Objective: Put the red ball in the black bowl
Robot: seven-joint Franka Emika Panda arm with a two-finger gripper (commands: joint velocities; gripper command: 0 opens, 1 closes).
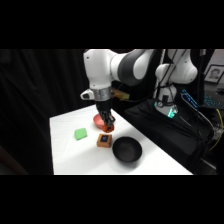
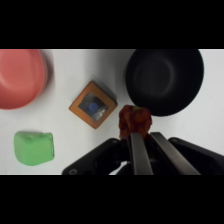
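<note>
A white table (image 1: 70,155) is seen against black drapery (image 1: 35,90) that fills the room at nine o'clock, with cabling and lit equipment (image 1: 172,111) at three o'clock. In the wrist view, from left to right, a salmon-red bowl (image 2: 20,77) is placed at ten o'clock, a green block (image 2: 34,147) at eight o'clock, and an orange-framed square tile (image 2: 93,105) (dark in its middle) near the centre. The red ball (image 2: 134,120) is gripped between the closed fingers of the gripper (image 2: 137,131), above the table, just beside the rim of the black bowl (image 2: 165,80), which is set at one o'clock. The table surface is bare white between these things.
</note>
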